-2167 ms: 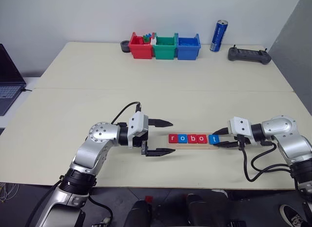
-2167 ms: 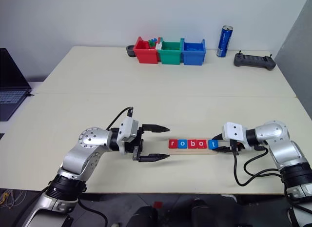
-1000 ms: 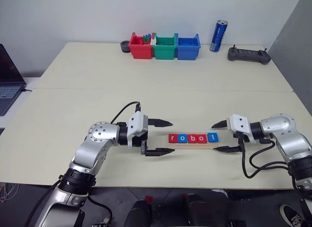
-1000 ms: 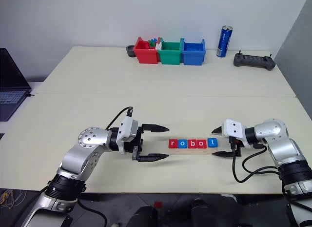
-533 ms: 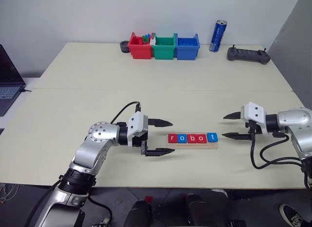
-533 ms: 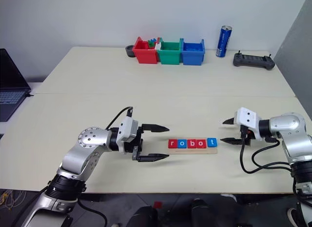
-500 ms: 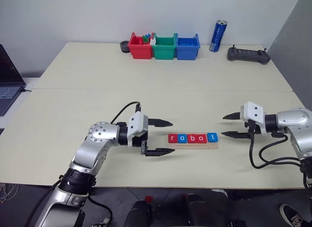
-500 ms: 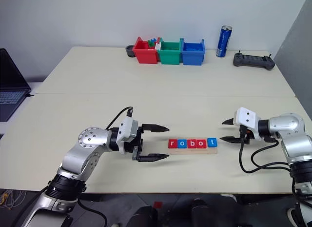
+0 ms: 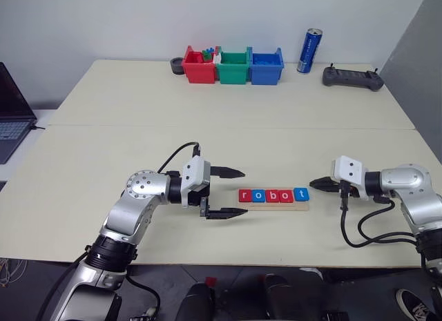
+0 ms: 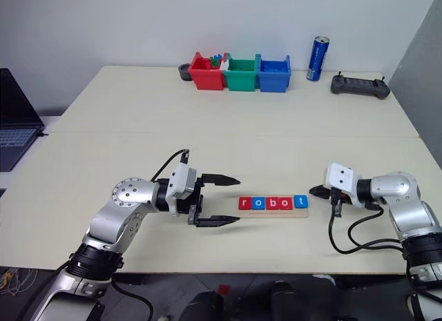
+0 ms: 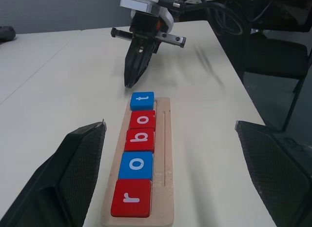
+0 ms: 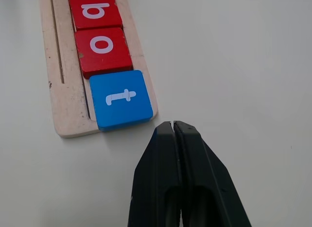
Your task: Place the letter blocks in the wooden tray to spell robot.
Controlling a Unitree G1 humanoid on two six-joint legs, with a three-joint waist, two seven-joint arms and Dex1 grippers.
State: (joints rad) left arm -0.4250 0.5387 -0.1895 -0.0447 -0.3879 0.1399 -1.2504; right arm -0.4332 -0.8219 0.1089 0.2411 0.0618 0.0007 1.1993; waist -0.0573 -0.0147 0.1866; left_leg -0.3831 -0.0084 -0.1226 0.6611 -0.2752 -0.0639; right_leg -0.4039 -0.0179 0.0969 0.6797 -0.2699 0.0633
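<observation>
Two black fingers of the right gripper [image 12: 173, 127] are pressed together, jaws clenched on nothing, tips just short of the blue t tile [image 12: 121, 100] at the near end of the tray [image 12: 66, 102]. No contact with the tile can be confirmed from the right wrist view; a thin gap appears between tip and tile edge.

Beyond the tips, five tiles [image 9: 273, 195] lie in the tray in a row reading r, o, b, o, t. The t tile is at the tray's end and sits slightly askew against the red o tile [image 12: 103, 49] next to it.

Across the row, the left gripper [image 9: 233, 193] faces the tray's other end, jaws released wide and empty, one finger to each side of the tray's line, clear of the r tile [image 11: 131, 198].

Assessment: the word is spelled; the step in hand looks like a final nudge to seat the t tile. Recommended practice: keep the jaws clenched as a blunt pusher, meet the tile's outer edge at its middle, and push along the tray's length, low and slow. An off-centre push would likely twist the tile or slide the tray on the surface.
</observation>
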